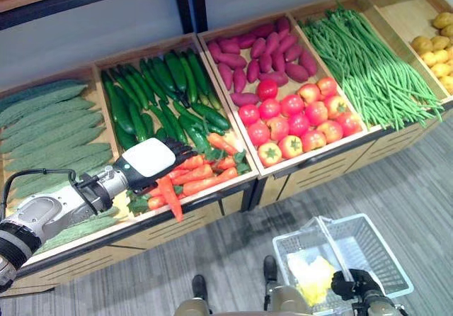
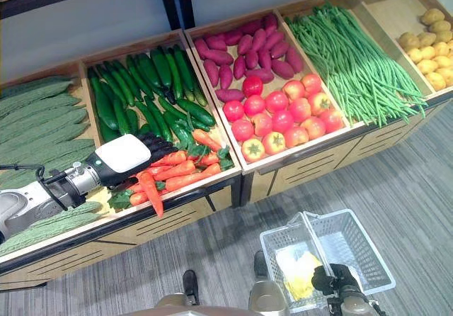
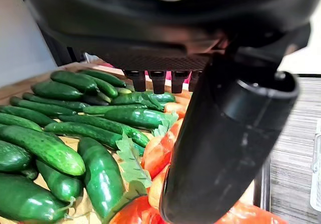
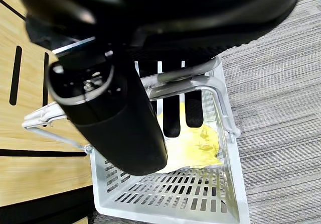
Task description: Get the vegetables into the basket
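Left robot hand (image 1: pixel 147 160) is over the carrots (image 1: pixel 190 178), right robot hand (image 4: pixel 125 108) has the basket (image 1: pixel 379 259) by its handles (image 4: pixel 185 83).

The left one sits low over the carrot pile at the front of the crate that also has cucumbers (image 1: pixel 152 89) in it; its fingers (image 3: pixel 158 81) point straight out over the veg and the thumb (image 3: pixel 225 143) hangs beside the carrots, so it looks spread and not gripping anything. One carrot (image 1: pixel 168 197) pokes out over the crate's front edge. The right one has its fingers (image 4: pixel 178 111) hooked round the two wire handles of the white basket, which sits low in front of the stand over the grey floor (image 1: pixel 396 181). Inside the basket is something yellow (image 4: pixel 193 143). Next crate along holds tomatoes (image 1: pixel 297 121) and purple sweet potatoes (image 1: pixel 262 54), then green beans (image 1: pixel 364 61).
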{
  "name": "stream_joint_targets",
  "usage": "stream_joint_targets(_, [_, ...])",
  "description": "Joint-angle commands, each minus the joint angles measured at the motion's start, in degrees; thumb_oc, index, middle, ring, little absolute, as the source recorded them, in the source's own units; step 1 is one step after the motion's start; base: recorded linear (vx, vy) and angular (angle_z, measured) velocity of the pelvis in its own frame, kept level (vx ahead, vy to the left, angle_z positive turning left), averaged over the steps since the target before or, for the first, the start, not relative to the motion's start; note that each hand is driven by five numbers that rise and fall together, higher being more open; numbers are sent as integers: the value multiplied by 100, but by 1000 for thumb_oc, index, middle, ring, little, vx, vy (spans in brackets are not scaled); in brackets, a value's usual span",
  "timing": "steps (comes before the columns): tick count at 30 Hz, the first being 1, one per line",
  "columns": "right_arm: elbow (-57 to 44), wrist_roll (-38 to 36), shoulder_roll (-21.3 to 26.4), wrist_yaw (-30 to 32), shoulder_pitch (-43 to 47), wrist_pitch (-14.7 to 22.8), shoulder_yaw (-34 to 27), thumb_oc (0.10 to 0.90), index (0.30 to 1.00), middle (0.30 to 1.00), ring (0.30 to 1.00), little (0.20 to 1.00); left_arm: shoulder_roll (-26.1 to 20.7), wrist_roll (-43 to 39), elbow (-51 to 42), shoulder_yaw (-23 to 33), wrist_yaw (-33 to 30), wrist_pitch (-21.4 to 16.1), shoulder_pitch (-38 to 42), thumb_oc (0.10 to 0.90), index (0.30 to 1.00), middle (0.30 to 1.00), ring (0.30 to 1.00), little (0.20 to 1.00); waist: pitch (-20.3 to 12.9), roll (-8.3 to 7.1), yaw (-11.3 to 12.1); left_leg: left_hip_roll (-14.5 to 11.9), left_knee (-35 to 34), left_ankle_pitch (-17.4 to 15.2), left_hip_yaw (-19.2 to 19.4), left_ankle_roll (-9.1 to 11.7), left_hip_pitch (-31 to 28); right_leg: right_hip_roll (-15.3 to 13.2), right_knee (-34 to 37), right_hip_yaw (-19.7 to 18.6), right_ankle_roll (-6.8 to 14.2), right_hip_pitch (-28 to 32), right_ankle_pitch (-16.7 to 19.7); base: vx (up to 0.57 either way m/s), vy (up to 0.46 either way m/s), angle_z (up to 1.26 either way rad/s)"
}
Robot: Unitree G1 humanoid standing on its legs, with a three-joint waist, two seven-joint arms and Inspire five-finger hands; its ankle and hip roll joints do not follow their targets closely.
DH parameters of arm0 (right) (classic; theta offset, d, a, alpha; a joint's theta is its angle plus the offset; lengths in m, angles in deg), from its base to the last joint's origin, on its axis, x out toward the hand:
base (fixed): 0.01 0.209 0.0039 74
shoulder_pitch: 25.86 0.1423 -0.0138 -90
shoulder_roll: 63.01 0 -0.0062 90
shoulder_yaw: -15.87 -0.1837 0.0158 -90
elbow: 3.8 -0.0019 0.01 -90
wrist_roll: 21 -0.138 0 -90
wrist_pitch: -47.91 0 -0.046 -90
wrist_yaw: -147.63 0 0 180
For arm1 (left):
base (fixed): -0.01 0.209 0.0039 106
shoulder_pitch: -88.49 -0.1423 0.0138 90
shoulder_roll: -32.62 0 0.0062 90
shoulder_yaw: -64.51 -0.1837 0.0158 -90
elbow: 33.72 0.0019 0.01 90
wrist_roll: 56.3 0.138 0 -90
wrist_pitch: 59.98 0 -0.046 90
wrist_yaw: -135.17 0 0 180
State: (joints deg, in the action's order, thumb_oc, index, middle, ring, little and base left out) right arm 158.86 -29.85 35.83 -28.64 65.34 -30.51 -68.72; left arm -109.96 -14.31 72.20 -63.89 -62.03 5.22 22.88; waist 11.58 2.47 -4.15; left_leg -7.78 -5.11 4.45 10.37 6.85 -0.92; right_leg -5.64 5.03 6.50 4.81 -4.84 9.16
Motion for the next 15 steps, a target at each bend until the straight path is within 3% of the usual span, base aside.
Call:
stream_joint_targets(1, [-155,25,414,146,143,363,40,400,300,300,300,300,-119,-163,107,207,-68,80,766,900,1000,1000,1000,1000,-138,-188,40,22,11,-304,-13,128,-181,-456,-58,-98,669,200,-263,12,10,-5])
stream_joint_targets(15, [-172,87,438,162,215,346,85,400,300,300,300,300,178,57,334,-46,-13,152,818,900,1000,1000,1000,1000,-27,-183,-3,-7,11,-293,54,138,-161,-422,-54,-163,653,138,-272,1,0,-1])
